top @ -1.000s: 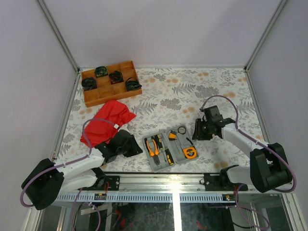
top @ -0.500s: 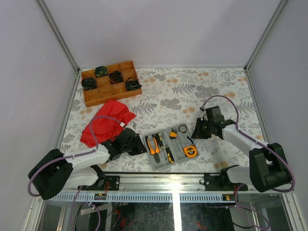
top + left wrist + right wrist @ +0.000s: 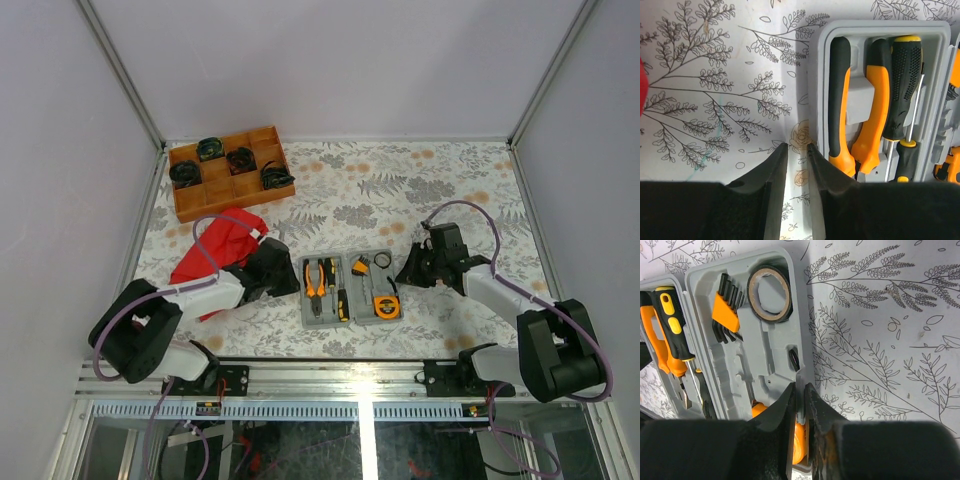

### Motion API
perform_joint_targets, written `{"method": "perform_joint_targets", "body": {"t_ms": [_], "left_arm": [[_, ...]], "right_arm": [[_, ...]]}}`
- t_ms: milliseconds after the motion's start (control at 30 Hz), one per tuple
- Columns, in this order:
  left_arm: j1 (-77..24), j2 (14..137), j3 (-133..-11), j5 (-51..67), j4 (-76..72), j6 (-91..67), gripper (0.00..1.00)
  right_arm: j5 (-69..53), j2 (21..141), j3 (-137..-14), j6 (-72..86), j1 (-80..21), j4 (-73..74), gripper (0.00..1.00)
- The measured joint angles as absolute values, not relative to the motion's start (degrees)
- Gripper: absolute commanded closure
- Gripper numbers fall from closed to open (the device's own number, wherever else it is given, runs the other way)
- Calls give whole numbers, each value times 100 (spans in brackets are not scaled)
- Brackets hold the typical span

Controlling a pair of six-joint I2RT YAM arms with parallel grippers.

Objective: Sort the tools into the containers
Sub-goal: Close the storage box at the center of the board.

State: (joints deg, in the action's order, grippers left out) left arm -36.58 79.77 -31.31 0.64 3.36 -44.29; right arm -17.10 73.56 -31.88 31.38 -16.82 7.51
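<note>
Your left gripper (image 3: 797,146) sits at the lower middle of its wrist view. Its fingers are drawn close, with only a thin slit between them. The patterned table (image 3: 450,180) shows through the slit, and nothing is held. The finger on the frame's right is at the left wall of the case (image 3: 880,28); you cannot tell whether it touches.

Your right gripper (image 3: 800,387), at the bottom centre of its own view, is pinched on the case's right rim. The grey edge runs down into the gap between the fingers.

In the top view the case lies open and flat at lower centre, between the two grippers. The pliers (image 3: 840,115) and a screwdriver (image 3: 905,75) lie in its left half. The hex keys (image 3: 725,310) and tape measure (image 3: 386,308) lie in its right half. A red cloth (image 3: 232,232) is left of the case, and a wooden tray (image 3: 235,203) is at upper left.
</note>
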Motion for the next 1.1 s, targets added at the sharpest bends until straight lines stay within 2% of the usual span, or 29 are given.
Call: {"method": "perform_joint_targets", "body": {"t_ms": [1100], "left_arm": [[-3527, 7378, -3216, 366, 1000, -4195, 77]], "right_arm": [[-2071, 7129, -2071, 3778, -1584, -1437, 100]]}}
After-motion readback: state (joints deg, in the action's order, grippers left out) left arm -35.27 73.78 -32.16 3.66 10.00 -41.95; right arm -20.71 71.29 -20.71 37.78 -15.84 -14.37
